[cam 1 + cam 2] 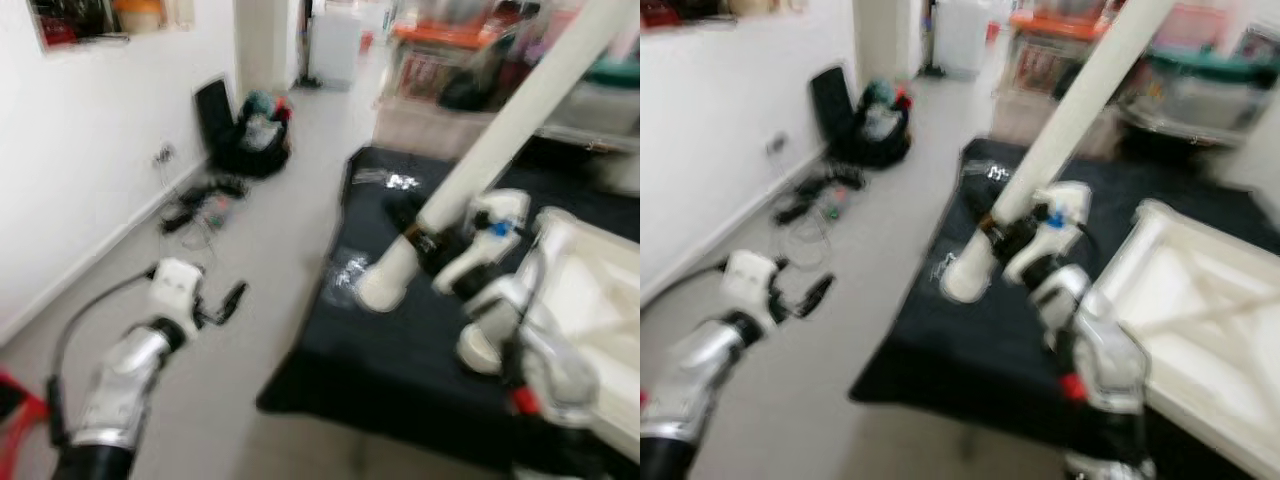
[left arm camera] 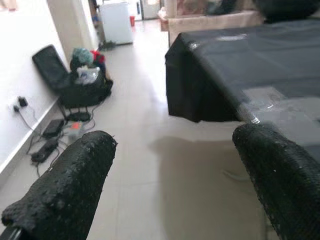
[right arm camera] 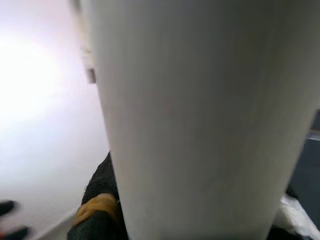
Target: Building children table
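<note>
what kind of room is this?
Probably a lived-in home room used as a work area: tiled floor, storage bins at the back, a black-covered table with the white tabletop. Right gripper holds a white leg.

Head views overlook the black mat point(image 1: 400, 350); right wrist presses against the table leg point(image 3: 200, 120).

A black bag point(image 1: 252, 140) and tangled cables point(image 1: 200, 208) lie by the white wall point(image 1: 90, 170)

bright daylight; both eye views blurred, wrist views sharper
</note>
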You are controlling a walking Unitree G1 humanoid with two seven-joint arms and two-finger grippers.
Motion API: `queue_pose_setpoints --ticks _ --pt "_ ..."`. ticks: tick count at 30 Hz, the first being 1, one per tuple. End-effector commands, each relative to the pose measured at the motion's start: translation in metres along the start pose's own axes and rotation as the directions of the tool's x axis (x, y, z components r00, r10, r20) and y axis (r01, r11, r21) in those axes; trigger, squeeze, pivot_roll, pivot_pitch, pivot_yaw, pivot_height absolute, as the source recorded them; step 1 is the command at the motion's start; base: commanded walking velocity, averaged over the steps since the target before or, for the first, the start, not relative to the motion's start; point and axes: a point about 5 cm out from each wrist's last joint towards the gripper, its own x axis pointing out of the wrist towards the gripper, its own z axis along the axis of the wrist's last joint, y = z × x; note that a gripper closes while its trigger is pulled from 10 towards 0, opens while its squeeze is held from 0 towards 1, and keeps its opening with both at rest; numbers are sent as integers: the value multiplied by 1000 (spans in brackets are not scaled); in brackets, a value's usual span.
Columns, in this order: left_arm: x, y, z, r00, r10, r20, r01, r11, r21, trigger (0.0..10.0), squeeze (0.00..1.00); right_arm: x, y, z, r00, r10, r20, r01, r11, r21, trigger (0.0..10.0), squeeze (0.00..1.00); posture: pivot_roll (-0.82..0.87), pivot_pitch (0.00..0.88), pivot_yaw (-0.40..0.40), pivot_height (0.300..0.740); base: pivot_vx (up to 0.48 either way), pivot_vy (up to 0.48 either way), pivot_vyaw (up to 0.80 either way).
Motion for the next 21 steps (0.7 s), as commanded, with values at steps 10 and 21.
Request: queue_pose_setpoints --ticks 10,21 --pt "3 -5 4 1000 -15 26 16 999 -51 10000 0 -9 -9 -5 996 -92 -6 91 994 -56 10000 0 79 0 -64 740 320 0 -320" --pt "4 -7 5 999 -24 28 26 998 -61 10000 0 -7 -8 -3 996 -90 -5 89 990 -105 10000 0 77 0 -69 740 389 0 0"
